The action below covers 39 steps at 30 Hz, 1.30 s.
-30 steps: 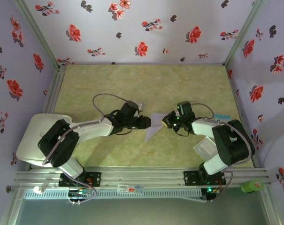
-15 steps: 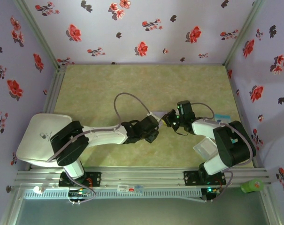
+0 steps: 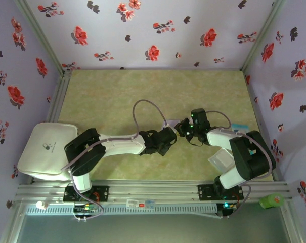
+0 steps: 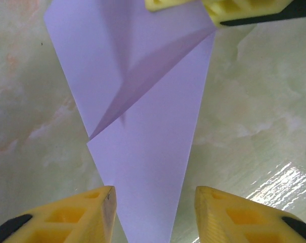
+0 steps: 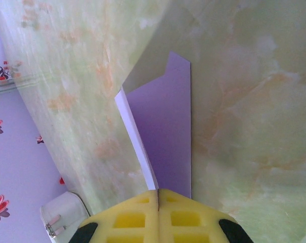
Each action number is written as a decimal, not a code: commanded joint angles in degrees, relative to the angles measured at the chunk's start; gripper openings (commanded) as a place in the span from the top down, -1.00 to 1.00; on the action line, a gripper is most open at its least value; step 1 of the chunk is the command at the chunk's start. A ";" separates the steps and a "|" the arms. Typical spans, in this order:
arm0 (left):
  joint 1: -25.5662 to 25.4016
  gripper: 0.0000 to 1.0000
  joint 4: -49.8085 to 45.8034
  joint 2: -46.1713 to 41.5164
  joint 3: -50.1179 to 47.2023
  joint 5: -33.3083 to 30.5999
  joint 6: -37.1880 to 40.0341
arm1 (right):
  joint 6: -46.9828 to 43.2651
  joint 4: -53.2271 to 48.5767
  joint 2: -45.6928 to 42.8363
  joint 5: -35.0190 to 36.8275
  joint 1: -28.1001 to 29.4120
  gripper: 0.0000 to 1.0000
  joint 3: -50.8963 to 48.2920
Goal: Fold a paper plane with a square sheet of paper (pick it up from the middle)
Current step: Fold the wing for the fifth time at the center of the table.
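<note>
The square sheet of paper is now folded into a narrow pointed dart, the paper plane (image 4: 142,126), pale lavender with a slanted crease. It lies on the green table. Its tip points between the yellow fingers (image 4: 92,215) of my left gripper (image 4: 153,215), which stands open around the tip without pinching it. My right gripper (image 5: 158,195) is shut on the paper's (image 5: 165,131) far wide end, and its fingers (image 4: 228,7) show at the top of the left wrist view. In the top view both grippers, left (image 3: 166,140) and right (image 3: 182,127), meet at mid-table, and a sliver of paper (image 3: 169,123) shows.
A small light-blue card (image 3: 238,125) lies by the right wall. A whitish translucent square (image 3: 221,158) sits beside the right arm's base. A white lidded box rests at the left. Flowered walls close three sides.
My left arm has lowered its gripper to the paper's pointed end, and its jaws have widened a little. The right gripper has kept its grip and place.
</note>
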 commanded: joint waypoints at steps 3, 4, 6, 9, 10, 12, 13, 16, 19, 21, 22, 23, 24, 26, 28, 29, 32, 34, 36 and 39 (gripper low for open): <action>-0.45 0.11 -1.75 2.26 2.09 -1.04 0.77 | 1.05 1.37 0.35 0.14 0.38 1.00 0.74; -0.45 0.13 -1.98 2.53 2.34 -1.03 0.80 | 1.13 1.42 0.39 0.06 0.38 1.00 0.71; -0.49 0.17 -2.24 2.86 2.72 -1.25 0.94 | 1.11 1.59 0.36 0.04 0.38 1.00 0.71; -0.50 0.28 -2.49 3.15 2.87 -1.32 0.93 | 1.23 1.51 0.21 0.14 0.42 1.00 0.65; -0.53 0.30 -2.45 3.17 2.81 -1.48 0.91 | 1.24 1.51 0.16 0.14 0.38 1.00 0.53; -0.58 0.38 -2.87 3.39 3.03 -1.94 0.85 | 1.24 1.51 0.00 0.09 0.42 1.00 0.43; -0.58 0.40 -3.01 3.52 3.03 -2.12 0.85 | 1.13 1.39 -0.06 0.05 0.37 1.00 0.43; -0.58 0.45 -3.38 3.81 3.20 -2.44 1.01 | 1.06 1.15 -0.30 0.13 0.40 1.00 0.45; -0.58 0.51 -3.47 3.96 3.21 -2.78 1.25 | 0.94 1.15 -0.25 0.05 0.38 1.00 0.45; -0.58 0.54 -3.65 3.93 3.23 -3.09 1.37 | 0.99 1.12 -0.29 0.05 0.37 1.00 0.36; -0.58 0.57 -3.73 3.92 3.26 -3.07 1.32 | 0.95 1.16 -0.33 0.05 0.38 1.00 0.28; -0.57 0.60 -3.67 3.96 3.29 -3.17 1.38 | 0.93 1.15 -0.31 0.12 0.44 1.00 0.22; -0.58 0.63 -3.72 3.90 3.21 -3.20 1.43 | 0.96 1.15 -0.44 0.14 0.37 1.00 0.23; -0.58 0.67 -3.68 3.91 3.17 -3.25 1.47 | 0.97 1.09 -0.41 0.09 0.43 1.00 0.08; -0.58 0.72 -3.79 3.93 3.12 -3.23 1.45 | 0.94 1.08 -0.44 0.14 0.37 0.99 0.23; -0.58 0.74 -3.77 3.92 3.05 -3.28 1.38 | 0.85 1.06 -0.46 0.13 0.37 0.99 0.21; -0.58 0.80 -3.76 3.91 3.03 -3.44 1.08 | 0.84 0.98 -0.43 -0.03 0.37 0.97 0.21; -0.58 0.83 -3.84 3.90 2.94 -3.68 0.94 | 0.50 0.93 -0.71 -0.29 0.37 0.95 0.30; -0.58 0.86 -3.58 3.86 2.68 -3.76 0.81 | -0.30 -0.20 -1.28 0.11 0.38 0.91 0.53; -0.58 0.91 -3.29 3.80 2.61 -3.71 0.27 | -3.07 -4.70 -2.79 1.51 0.22 0.74 1.47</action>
